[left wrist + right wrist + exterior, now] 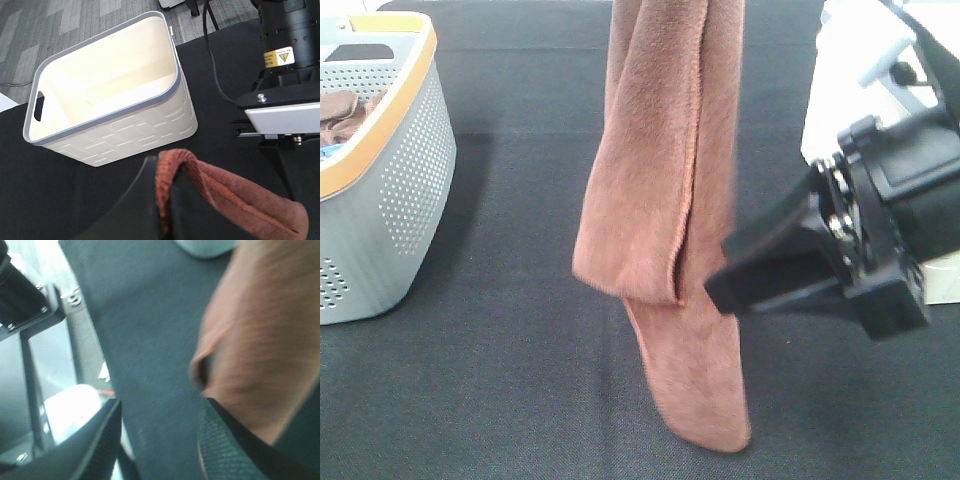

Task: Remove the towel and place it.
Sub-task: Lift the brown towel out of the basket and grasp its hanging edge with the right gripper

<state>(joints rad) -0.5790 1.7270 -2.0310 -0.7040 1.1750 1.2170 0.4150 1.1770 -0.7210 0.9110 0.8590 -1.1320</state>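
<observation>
Towel [660, 180] hangs limp from clamped left gripper [167, 200], likely soft, light; right gripper [157, 445] at its 3 o'clock, jaws parted, empty; best pinch: hanging hem

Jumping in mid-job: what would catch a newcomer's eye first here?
The brown towel hangs folded down the middle of the high view, pinched in the left gripper, its lower end near the black table. The right gripper is open right beside its hanging edge. A grey basket stands at the left, and the left wrist view shows an empty cream basket.
</observation>
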